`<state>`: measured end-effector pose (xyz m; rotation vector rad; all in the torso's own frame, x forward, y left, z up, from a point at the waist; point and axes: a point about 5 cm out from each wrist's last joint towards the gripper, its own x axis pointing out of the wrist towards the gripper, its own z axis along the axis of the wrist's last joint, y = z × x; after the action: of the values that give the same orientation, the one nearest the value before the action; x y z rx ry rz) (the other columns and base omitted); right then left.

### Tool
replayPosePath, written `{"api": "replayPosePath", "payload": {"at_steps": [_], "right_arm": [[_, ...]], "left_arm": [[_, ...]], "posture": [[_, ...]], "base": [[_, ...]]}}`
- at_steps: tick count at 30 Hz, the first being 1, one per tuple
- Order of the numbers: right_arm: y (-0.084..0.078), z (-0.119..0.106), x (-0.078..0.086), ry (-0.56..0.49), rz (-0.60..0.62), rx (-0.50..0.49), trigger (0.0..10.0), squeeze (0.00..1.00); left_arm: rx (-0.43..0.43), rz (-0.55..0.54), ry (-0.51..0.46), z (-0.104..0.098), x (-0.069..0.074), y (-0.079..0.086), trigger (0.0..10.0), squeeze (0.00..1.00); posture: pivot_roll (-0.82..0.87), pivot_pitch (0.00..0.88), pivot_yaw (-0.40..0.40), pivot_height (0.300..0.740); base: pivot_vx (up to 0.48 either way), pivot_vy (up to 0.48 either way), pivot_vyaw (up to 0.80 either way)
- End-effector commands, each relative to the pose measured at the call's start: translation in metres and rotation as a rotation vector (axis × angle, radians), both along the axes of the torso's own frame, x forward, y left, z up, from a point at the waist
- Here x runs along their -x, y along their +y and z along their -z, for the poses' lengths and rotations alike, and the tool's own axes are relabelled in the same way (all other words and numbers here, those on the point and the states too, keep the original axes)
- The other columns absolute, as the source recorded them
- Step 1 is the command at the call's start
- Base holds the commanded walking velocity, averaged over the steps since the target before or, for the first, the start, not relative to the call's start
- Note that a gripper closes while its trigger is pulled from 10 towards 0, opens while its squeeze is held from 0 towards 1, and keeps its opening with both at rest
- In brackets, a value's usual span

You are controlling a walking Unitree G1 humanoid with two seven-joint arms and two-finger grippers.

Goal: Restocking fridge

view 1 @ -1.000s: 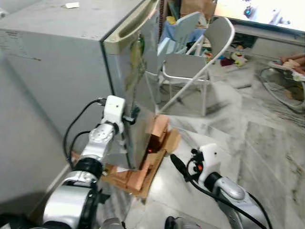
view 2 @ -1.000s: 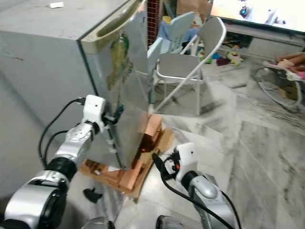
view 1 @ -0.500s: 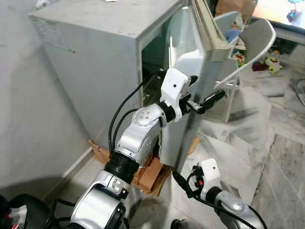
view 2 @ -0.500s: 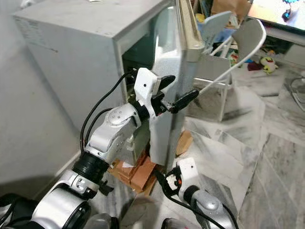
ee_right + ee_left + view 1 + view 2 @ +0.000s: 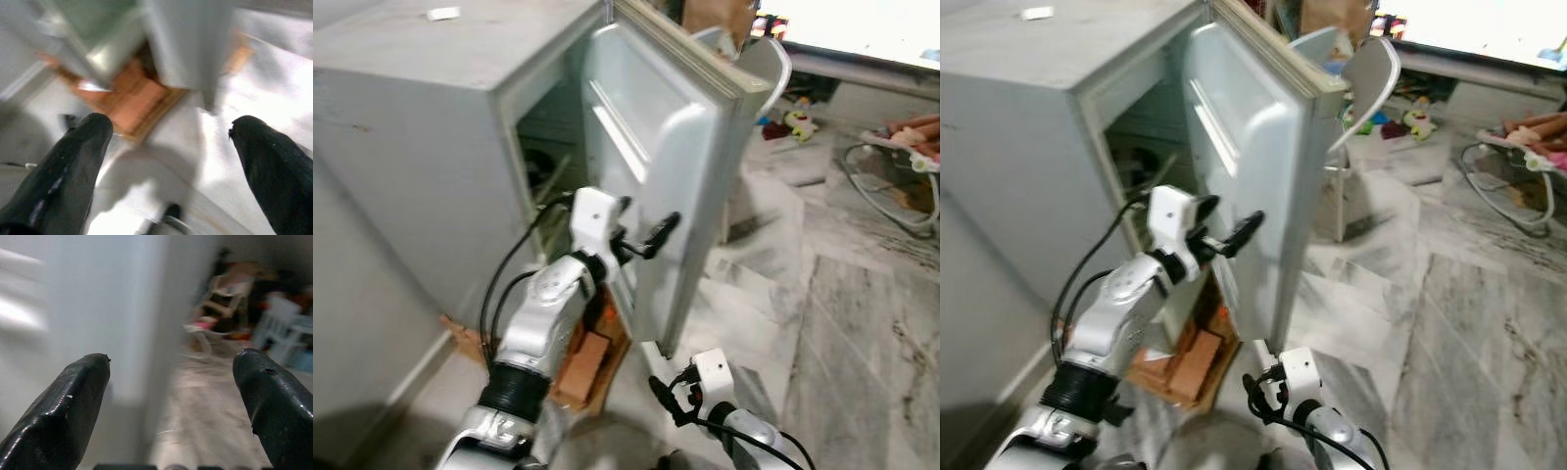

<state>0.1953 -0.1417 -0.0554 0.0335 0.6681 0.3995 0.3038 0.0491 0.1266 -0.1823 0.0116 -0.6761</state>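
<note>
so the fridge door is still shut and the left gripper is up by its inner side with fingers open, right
Not quite: the fridge door is swung open, not shut. The left eye view shows its white inner liner and the dark inside of the fridge. The rest holds: the left gripper is up by the door's inner side, fingers open, as the left wrist view confirms.

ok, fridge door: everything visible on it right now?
The fridge door stands swung well open, its pale moulded plastic inner liner facing the robot, with a raised horizontal rib near the top and a beige edge strip along the upper rim. The left gripper, fingers apart, is against the inner face at mid-height. Behind the door stands a folding chair.
</note>
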Motion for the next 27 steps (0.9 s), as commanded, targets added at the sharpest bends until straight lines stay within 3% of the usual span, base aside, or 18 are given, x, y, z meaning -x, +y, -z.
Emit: {"api": "replayPosePath", "payload": {"at_steps": [1,3,7,12,15,18,22,27], "right_arm": [[0.006,0.002,-0.001,-0.001,0.002,0.003,10.0,0.00],[0.012,0.005,0.000,-0.004,-0.011,0.019,10.0,0.00],[0.020,0.006,-0.002,-0.013,0.001,0.023,10.0,0.00],[0.016,0.001,-0.009,-0.063,0.011,0.013,10.0,0.00],[0.015,-0.001,-0.012,-0.083,0.015,0.010,10.0,0.00],[0.016,-0.002,-0.015,-0.095,0.016,0.009,10.0,0.00],[0.014,-0.004,-0.018,-0.110,0.012,0.009,10.0,0.00],[0.010,-0.006,-0.020,-0.127,0.011,0.014,10.0,0.00]], "left_arm": [[-0.003,-0.013,-0.039,-0.009,-0.001,-0.001,10.0,0.00],[-0.069,-0.066,-0.038,-0.003,-0.005,0.003,10.0,0.00],[-0.115,-0.146,-0.032,0.000,-0.016,0.008,10.0,0.00],[-0.145,-0.261,-0.020,-0.002,-0.030,0.024,10.0,0.00],[-0.151,-0.253,-0.012,0.001,-0.031,0.024,10.0,0.00],[-0.161,-0.220,-0.014,0.001,-0.034,0.016,10.0,0.00],[-0.159,-0.130,-0.050,-0.007,-0.037,-0.009,10.0,0.00],[-0.155,-0.020,-0.118,-0.019,-0.032,-0.033,10.0,0.00]], "posture": [[0.03,0.000,-0.013,0.740],[0.03,0.000,-0.009,0.740],[0.02,0.000,0.000,0.740],[0.02,0.000,0.009,0.740],[0.02,0.000,0.010,0.740],[0.02,0.000,0.008,0.740],[0.02,0.000,0.007,0.740],[0.01,0.000,0.012,0.740]], "base": [[0.371,-0.300,0.00],[0.433,0.000,0.00],[0.467,0.000,0.00],[0.480,0.000,0.00],[0.480,0.000,0.00],[0.480,0.000,0.00],[0.480,0.000,0.00],[0.480,0.000,0.00]]}}
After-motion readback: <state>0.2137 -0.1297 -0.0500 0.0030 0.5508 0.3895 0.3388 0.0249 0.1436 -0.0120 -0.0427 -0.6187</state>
